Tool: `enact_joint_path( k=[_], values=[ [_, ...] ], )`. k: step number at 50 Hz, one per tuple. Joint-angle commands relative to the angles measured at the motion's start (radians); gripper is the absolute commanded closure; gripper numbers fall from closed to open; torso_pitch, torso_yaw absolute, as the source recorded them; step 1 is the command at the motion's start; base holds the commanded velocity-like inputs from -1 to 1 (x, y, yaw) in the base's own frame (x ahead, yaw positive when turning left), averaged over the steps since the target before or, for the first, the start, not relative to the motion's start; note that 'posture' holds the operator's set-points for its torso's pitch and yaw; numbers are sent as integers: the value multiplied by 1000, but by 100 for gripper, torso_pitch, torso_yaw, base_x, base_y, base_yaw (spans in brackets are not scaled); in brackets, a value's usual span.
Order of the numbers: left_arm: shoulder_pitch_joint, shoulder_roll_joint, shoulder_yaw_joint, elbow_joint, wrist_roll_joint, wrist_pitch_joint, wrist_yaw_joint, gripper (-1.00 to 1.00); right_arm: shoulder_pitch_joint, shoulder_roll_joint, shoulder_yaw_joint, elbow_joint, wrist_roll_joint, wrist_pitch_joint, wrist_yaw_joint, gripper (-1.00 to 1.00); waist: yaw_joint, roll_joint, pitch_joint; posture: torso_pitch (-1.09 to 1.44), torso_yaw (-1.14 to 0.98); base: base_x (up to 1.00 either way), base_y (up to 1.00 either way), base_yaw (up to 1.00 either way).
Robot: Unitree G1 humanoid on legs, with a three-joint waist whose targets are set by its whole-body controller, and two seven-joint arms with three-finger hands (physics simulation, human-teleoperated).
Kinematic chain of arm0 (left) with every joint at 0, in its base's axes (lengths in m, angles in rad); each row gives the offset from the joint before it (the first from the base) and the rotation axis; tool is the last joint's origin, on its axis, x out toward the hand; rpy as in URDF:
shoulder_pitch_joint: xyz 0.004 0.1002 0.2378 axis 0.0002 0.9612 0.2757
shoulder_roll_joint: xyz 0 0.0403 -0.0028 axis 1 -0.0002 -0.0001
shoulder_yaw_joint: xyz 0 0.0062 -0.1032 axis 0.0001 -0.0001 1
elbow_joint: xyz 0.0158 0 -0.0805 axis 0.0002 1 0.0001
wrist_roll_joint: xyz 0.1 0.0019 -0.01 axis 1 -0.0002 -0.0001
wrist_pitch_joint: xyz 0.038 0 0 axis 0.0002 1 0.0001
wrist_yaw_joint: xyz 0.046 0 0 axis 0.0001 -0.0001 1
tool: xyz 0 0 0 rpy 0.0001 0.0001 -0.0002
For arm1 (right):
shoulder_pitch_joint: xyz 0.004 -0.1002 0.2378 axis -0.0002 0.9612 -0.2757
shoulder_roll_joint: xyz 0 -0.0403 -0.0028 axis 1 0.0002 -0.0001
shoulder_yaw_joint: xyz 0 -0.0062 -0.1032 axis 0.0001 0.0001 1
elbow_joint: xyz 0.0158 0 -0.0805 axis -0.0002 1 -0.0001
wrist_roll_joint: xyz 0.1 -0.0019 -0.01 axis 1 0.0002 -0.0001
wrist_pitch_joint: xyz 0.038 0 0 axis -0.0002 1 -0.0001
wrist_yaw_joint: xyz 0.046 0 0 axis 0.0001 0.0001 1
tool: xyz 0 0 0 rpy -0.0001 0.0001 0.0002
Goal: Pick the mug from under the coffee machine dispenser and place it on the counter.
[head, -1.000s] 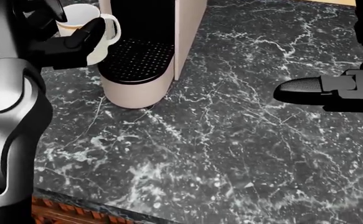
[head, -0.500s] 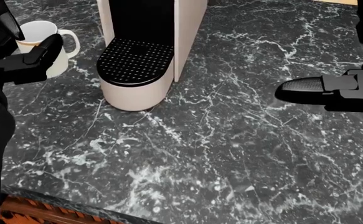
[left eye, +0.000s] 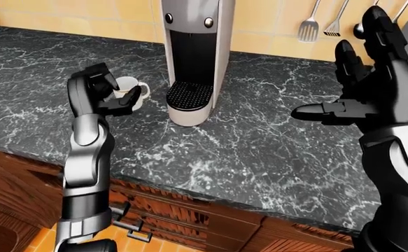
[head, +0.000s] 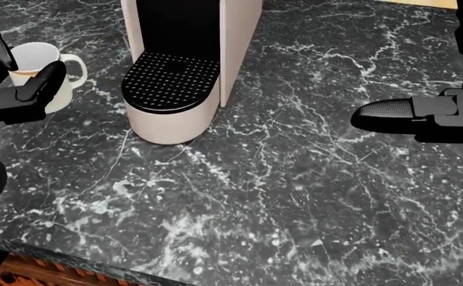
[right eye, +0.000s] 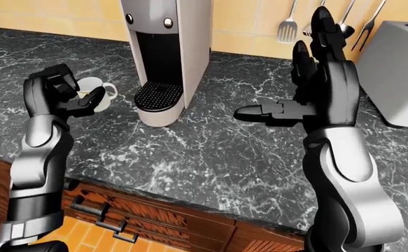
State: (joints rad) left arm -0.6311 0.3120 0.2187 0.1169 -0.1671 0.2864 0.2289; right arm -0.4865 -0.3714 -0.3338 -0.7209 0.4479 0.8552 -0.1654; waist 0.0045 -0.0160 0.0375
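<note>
left of the coffee machine (left eye: 192, 58), white mug (left eye: 131, 90) out from under the dispenser, handle toward the machine, gripped by left hand (left eye: 97, 94) with fingers curled round its body. whether mug base touches the dark marble counter (left eye: 259, 152) cannot be told. right of the coffee machine, right hand (right eye: 316, 89) raised above counter, fingers spread, thumb pointing toward the machine, holding nothing. drip tray (head: 170, 78) bare. right of the machine, utensils (left eye: 309, 23) on wall and toaster (right eye: 400, 73).
</note>
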Motion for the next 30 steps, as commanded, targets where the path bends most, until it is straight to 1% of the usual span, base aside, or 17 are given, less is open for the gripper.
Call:
enact_joint_path(
  k=[1, 4, 14, 30],
  values=[
    [-27, 13, 12, -61, -2, -42, -2, 100, -22, -11, -11, -21, -4, -28, 1, -100, 0, 3, -27, 0, 0, 0, 0, 0],
    [1, 11, 18, -68, -2, -51, -7, 100, -19, -8, -8, -22, -7, -30, 3, -100, 0, 3, -26, 0, 0, 0, 0, 0],
    [39, -1, 22, -91, -8, -57, -14, 100, -16, -4, -10, -23, -10, -29, 6, -100, 1, 4, -26, 0, 0, 0, 0, 0],
    [50, -7, 20, -67, -11, -58, -25, 100, -33, -15, -13, -22, 7, -17, -6, -100, 2, 4, -28, 0, 0, 0, 0, 0]
  ],
)
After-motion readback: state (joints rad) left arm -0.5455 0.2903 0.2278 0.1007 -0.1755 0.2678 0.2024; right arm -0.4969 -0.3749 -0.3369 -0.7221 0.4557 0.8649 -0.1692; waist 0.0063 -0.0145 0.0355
